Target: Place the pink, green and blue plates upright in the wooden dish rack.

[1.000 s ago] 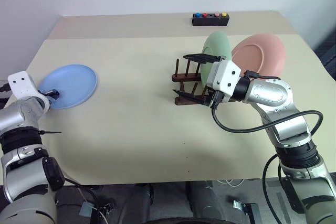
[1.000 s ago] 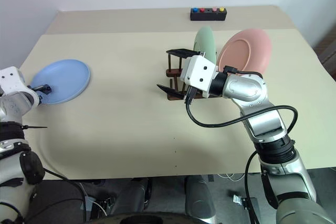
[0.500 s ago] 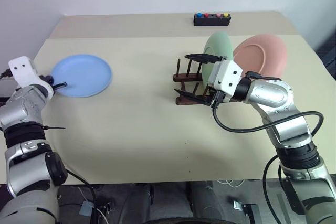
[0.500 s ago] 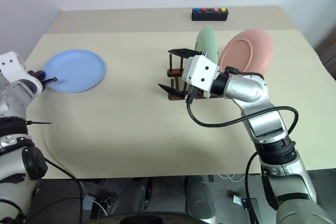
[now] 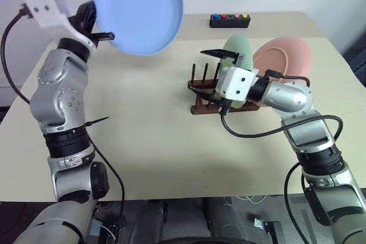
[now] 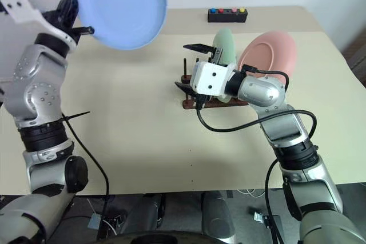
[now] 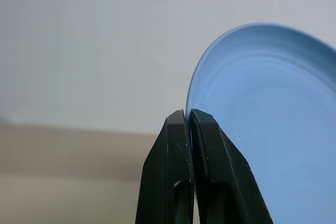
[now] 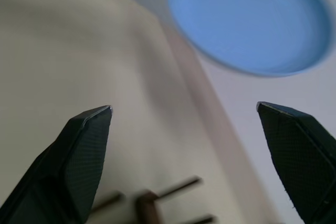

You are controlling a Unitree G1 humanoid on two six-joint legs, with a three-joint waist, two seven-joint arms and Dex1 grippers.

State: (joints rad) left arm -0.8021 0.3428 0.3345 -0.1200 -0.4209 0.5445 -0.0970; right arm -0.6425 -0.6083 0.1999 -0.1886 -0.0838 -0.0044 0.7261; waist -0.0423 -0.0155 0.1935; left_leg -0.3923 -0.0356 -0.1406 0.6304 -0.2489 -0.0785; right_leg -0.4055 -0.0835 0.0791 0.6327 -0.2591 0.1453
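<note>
Upright in the wooden dish rack (image 5: 206, 92) stand green plate (image 5: 239, 51) and pink plate (image 5: 284, 58); left claw (image 5: 102, 34) pinches blue plate (image 5: 137, 8), right claw (image 5: 214, 78) spread.

Table (image 5: 131, 135) between the arms is bare, wide open path toward rack (image 5: 207, 92). Rack's front pegs free; green plate (image 5: 239, 52) and pink plate (image 5: 286, 58) fill the far slots. Right gripper (image 5: 214, 78), jaws spread, sits right at the rack's free end, blocking it.

My arms are brushed silver-grey metal with rounded joint housings dotted by small screws and ringed with black bands. Each wrist carries a white boxy camera block. Black cables loop along both arms. The left pincer (image 5: 103, 35) and right pincer (image 5: 214, 75) have slim black fingers
</note>
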